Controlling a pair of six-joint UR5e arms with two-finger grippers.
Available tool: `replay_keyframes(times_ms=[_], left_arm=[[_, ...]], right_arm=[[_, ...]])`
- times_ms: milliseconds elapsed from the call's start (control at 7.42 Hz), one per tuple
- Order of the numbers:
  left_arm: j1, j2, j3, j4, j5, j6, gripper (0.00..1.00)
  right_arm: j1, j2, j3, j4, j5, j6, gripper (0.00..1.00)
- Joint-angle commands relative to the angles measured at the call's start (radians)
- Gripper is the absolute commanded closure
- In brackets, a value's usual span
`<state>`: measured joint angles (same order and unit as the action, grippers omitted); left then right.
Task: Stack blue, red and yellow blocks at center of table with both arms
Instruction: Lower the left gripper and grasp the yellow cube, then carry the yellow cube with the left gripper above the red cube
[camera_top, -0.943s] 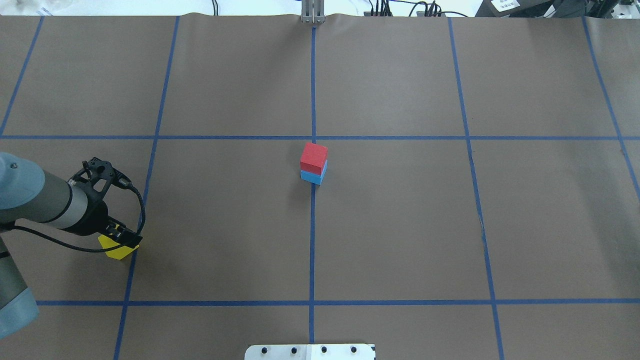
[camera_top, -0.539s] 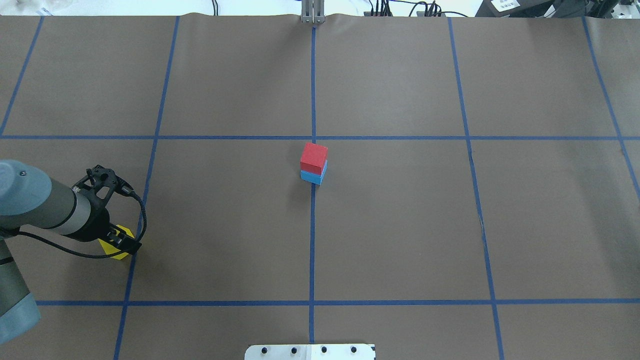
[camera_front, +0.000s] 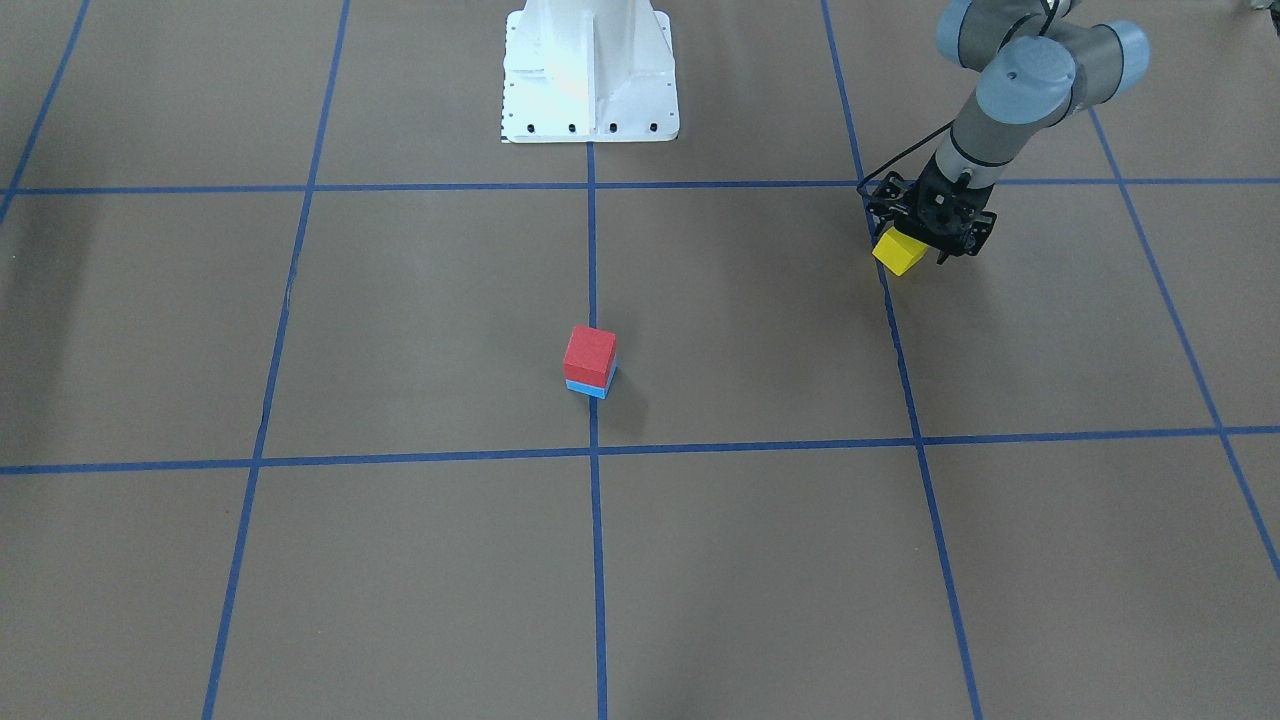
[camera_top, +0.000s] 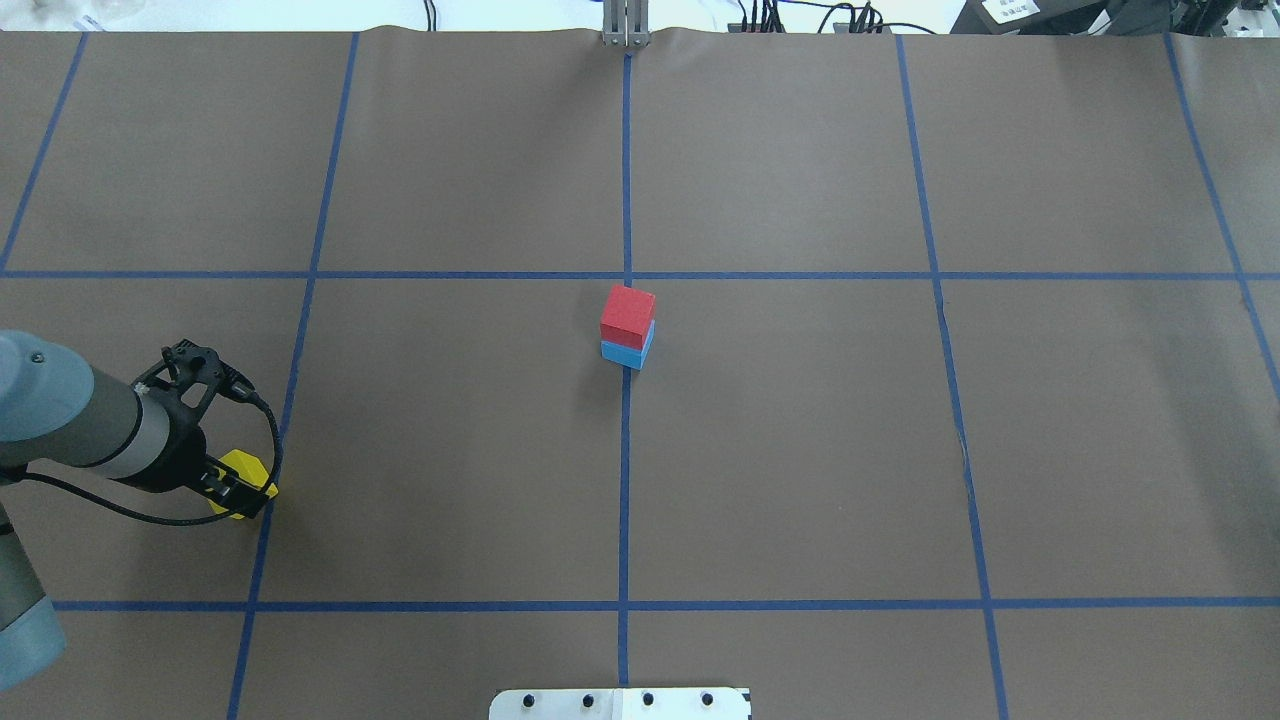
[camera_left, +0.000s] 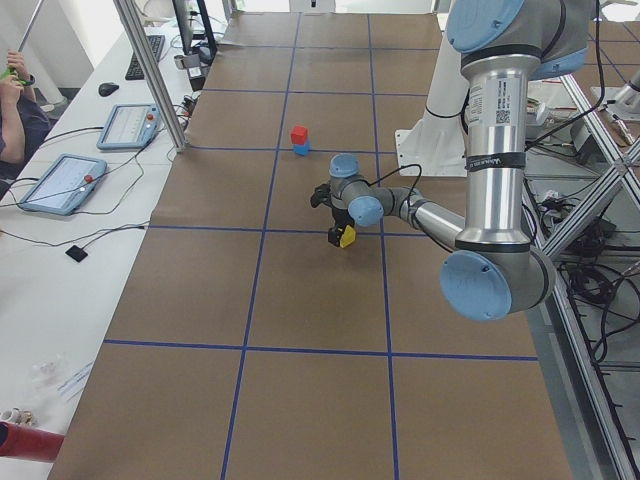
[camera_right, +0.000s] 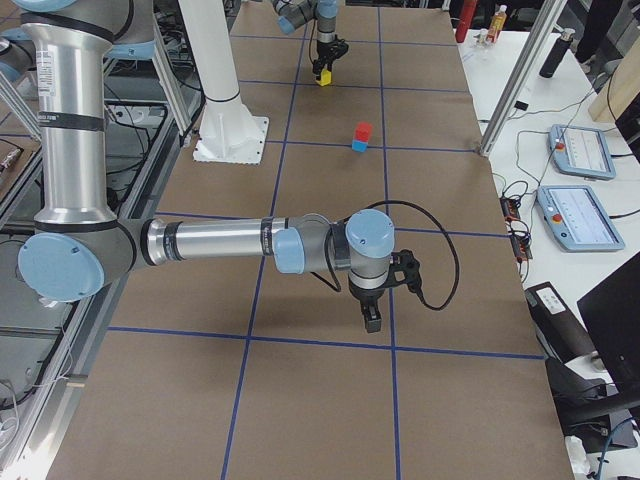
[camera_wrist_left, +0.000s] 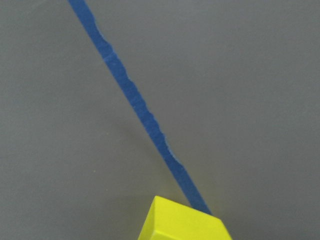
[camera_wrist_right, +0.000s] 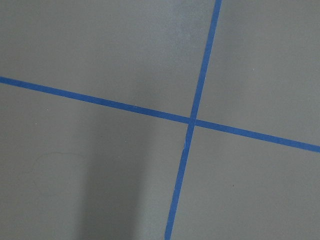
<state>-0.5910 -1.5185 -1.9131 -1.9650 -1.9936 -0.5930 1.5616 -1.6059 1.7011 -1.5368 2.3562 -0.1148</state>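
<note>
A red block sits on a blue block at the table's centre, also in the front view, red on blue. My left gripper is at the table's left side, open over a yellow block on the paper. The yellow block also shows in the front view and at the bottom of the left wrist view. My right gripper shows only in the exterior right view, high over bare paper. I cannot tell if it is open.
Blue tape lines grid the brown paper. The white robot base stands at the near edge. Operator tablets lie on the side bench beyond the table, and a metal post stands at the far edge.
My left arm has drawn back slightly toward the left edge and its wrist has turned, with the yellow block not yet gripped. The red and blue stack has not moved.
</note>
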Motion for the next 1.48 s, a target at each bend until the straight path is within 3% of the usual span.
replay_keyframes(times_ms=[0,135,539,674,809,943,1078,1213,1348], left_arm=[[-0.001,0.006,-0.014,0.0,0.001,-0.02,0.72],[0.0,0.004,-0.015,0.0,0.001,-0.046,1.0],[-0.004,0.006,-0.108,0.059,-0.01,-0.053,1.0],[-0.004,-0.017,-0.2,0.21,-0.042,-0.053,1.0],[-0.007,-0.125,-0.299,0.462,-0.047,-0.077,1.0],[-0.006,-0.329,-0.322,0.708,-0.047,-0.158,1.0],[-0.001,-0.523,-0.276,0.848,-0.045,-0.192,1.0],[-0.001,-0.643,-0.233,0.911,-0.044,-0.194,1.0],[-0.001,-0.676,-0.206,0.914,-0.04,-0.191,1.0]], right_arm=[[0.002,0.003,0.002,0.0,0.0,0.001,0.01],[0.003,0.006,0.003,0.0,0.0,0.001,0.01],[0.005,0.009,0.002,0.0,0.0,0.001,0.01],[0.008,0.009,0.002,0.0,0.0,0.001,0.01],[0.035,0.009,0.006,0.0,0.0,0.001,0.01],[0.047,0.009,0.005,0.0,0.0,0.0,0.01],[0.046,0.011,0.0,0.0,-0.001,0.0,0.01],[0.046,0.011,-0.001,0.0,0.0,0.0,0.01],[0.046,0.012,-0.001,0.0,0.0,0.0,0.01]])
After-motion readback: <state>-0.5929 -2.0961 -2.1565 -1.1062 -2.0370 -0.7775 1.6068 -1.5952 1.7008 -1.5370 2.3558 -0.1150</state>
